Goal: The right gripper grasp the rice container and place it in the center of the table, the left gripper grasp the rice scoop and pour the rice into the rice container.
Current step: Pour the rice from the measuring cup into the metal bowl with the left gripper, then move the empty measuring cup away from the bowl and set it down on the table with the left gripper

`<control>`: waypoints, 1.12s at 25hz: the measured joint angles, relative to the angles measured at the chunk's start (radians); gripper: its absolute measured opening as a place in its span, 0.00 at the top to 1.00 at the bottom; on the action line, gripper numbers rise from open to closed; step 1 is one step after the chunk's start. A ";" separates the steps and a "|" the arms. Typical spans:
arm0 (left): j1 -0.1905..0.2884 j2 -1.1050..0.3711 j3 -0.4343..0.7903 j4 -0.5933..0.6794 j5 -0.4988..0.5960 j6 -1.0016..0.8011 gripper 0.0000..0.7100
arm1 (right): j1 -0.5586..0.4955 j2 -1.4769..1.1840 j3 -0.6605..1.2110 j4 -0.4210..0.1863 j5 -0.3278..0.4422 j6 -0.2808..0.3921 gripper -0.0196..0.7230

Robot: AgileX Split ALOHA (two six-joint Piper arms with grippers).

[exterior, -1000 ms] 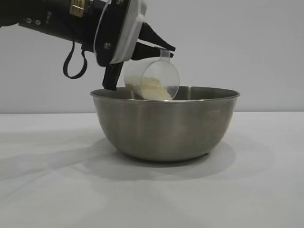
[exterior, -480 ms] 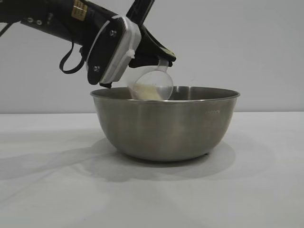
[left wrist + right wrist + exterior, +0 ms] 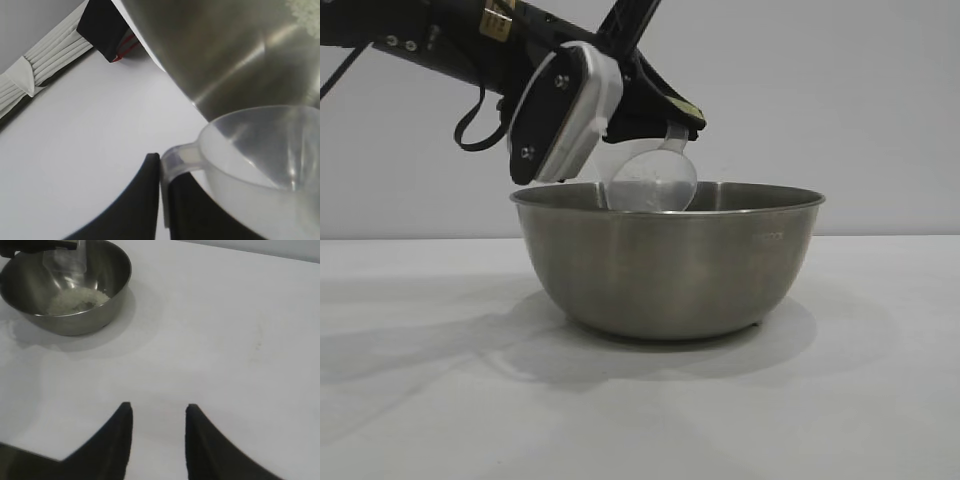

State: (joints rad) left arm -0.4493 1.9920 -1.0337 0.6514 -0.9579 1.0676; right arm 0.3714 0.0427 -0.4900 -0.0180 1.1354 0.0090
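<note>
The rice container [image 3: 668, 262], a big steel bowl, stands on the white table [image 3: 440, 400]. My left gripper [image 3: 678, 122] hangs over the bowl's left rim, shut on the small side handle of the rice scoop [image 3: 653, 180]. The clear scoop is tipped mouth-down inside the rim and looks empty. From the left wrist, the fingers [image 3: 148, 200] pinch the scoop's handle [image 3: 180, 154] beside the bowl wall [image 3: 225, 50]. Rice [image 3: 77, 300] lies as a pale layer in the rice container [image 3: 107, 295]. My right gripper [image 3: 157, 410] stands open over bare table, well away from the bowl, with nothing between its fingers.
A black block with red lines [image 3: 102, 25] and a white pleated strip [image 3: 40, 60] lie at the table's far edge in the left wrist view. Bare white table [image 3: 225, 340] spreads all round the bowl.
The left gripper has rolled further and shifted slightly right, tipping the scoop more steeply. The rice that lay in the scoop has left it and the scoop now looks empty. The right gripper has not moved.
</note>
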 joint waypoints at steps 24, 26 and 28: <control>0.283 0.000 0.276 -0.381 -0.167 -0.983 1.00 | 0.000 0.000 0.000 0.000 0.000 0.000 0.64; 0.288 0.000 0.314 -0.385 -0.173 -0.983 1.00 | 0.000 0.000 0.000 0.000 0.000 0.000 0.64; 0.288 0.009 0.345 -0.402 -0.178 -0.983 1.00 | 0.000 0.000 0.000 0.000 0.000 0.000 0.64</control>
State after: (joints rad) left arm -0.1617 2.0009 -0.6884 0.2498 -1.1355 0.0849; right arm 0.3714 0.0427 -0.4900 -0.0180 1.1354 0.0090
